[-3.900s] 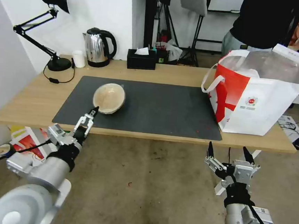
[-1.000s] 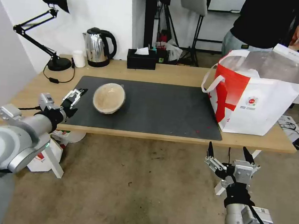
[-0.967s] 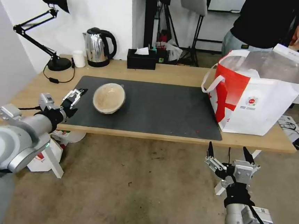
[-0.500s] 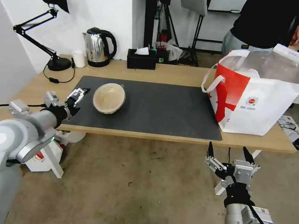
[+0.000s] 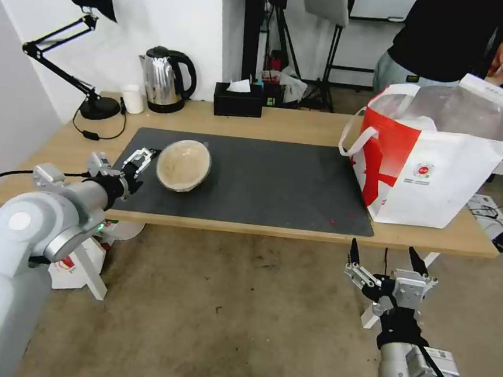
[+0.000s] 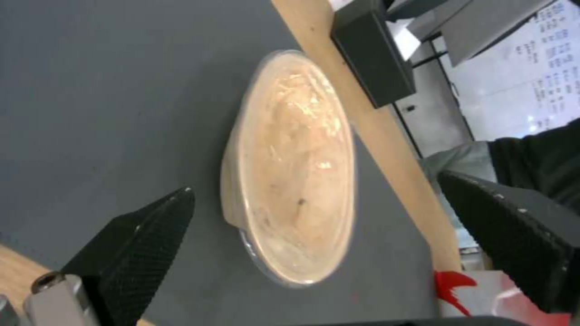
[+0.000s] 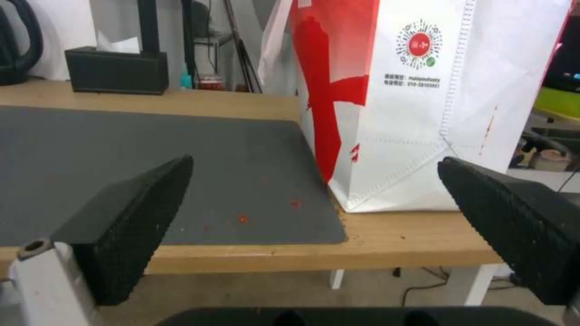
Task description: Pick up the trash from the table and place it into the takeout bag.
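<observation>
Left arm (image 5: 36,234) showing as thick silver-grey metallic tube links with a rounded joint cap, white disc at its centre, small green light glowing at three o'clock of the elbow housing. Black cable looping off its wrist toward nine o'clock. Left gripper (image 5: 144,157) wearing a black collar, silver-white linkage, slim dark fingers (image 6: 142,235) with a fine knurled diamond texture on the pads. A silver screw boss sitting beside the pad base.

Right arm (image 5: 412,367) showing a silver cylinder, black ribbed wrist collar, white label with dark print, black cable trailing toward five o'clock. Right gripper (image 5: 383,261) carrying a boxy silver-white body and pointed black fingers (image 7: 130,222), dotted grip texture.
</observation>
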You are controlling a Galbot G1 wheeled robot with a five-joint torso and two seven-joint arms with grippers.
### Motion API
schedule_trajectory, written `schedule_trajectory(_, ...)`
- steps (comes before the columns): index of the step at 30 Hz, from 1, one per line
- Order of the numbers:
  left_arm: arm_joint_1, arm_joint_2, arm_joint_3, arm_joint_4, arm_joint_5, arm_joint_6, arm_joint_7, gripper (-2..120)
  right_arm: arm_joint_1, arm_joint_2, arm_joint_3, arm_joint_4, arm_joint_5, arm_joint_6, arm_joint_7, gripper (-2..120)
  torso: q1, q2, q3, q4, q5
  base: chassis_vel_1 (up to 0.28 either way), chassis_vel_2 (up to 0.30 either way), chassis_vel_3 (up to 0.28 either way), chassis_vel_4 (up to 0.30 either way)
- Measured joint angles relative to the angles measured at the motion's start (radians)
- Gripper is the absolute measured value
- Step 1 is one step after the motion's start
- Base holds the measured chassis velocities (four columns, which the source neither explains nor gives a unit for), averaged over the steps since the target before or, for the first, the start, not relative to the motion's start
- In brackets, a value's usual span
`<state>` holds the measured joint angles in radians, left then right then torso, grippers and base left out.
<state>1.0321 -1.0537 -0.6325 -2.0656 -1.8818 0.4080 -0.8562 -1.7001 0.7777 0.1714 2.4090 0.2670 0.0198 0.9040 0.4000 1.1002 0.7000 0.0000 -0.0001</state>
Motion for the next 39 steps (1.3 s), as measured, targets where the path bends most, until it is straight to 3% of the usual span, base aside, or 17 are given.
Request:
schedule_trajectory(15,-0.072,-0.015,0.071,0.053,0.017,0.002,-0.021,100,0.0,0.0,0.0,0.0,0.0,0.0,0.0,100,0.0,0.0,0.0,0.0,0.0001,0.0,0.0,0.0,0.0)
schedule_trajectory(39,-0.103,-0.051,0.108,0.11,0.063,0.035,-0.022,100,0.0,0.0,0.0,0.0,0.0,0.0,0.0,100,0.0,0.0,0.0,0.0,0.0,0.0,0.0,0.0,0.0)
